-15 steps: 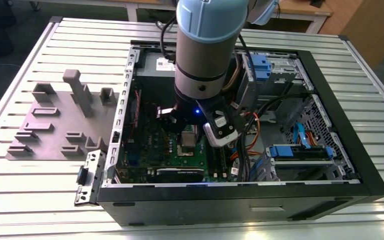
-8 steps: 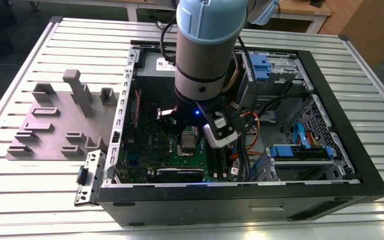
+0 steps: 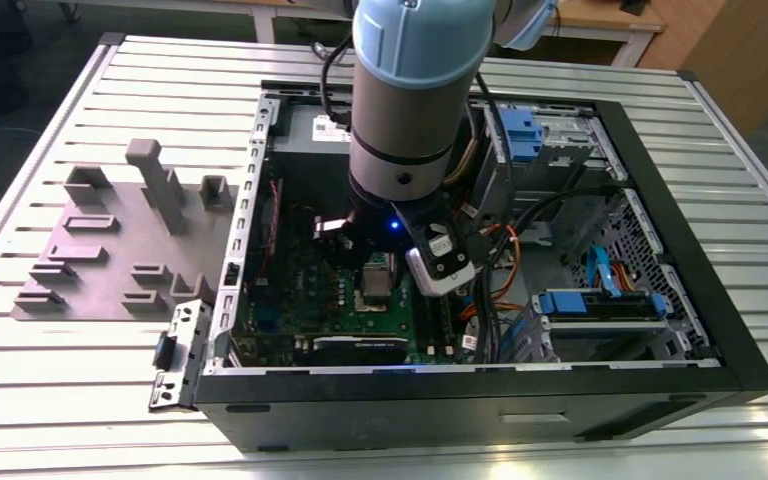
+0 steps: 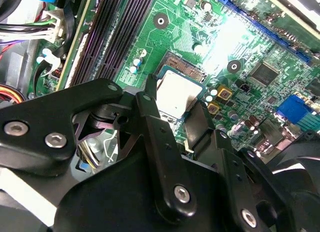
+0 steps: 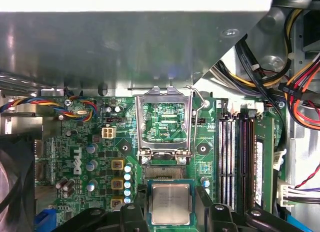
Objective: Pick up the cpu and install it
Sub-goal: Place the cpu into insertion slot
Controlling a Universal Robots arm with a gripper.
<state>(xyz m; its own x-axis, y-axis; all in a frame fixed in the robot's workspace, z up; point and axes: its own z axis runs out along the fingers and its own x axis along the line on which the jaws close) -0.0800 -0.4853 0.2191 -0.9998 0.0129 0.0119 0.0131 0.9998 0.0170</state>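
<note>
The cpu (image 5: 170, 203) is a small silvery square chip with a thin pale rim, and it sits between my two black fingertips. My gripper (image 5: 171, 214) is shut on it, one finger (image 5: 140, 212) on each side. The chip (image 4: 175, 92) hangs just above the motherboard's cpu socket (image 5: 167, 172), whose pin field shows beside it. The silver hinged socket frame (image 5: 165, 123) stands open next to the socket. In the exterior view my arm (image 3: 404, 120) reaches down into the open computer case (image 3: 491, 405), over the green motherboard (image 3: 357, 305).
Dark memory slots (image 5: 235, 162) run beside the socket. Bundled coloured cables (image 5: 300, 82) and a big grey metal box (image 5: 130, 42) crowd one end of the board. Blue-tabbed drive cages (image 3: 598, 305) fill the case's right. A grey fixture tray (image 3: 117, 240) lies left of the case.
</note>
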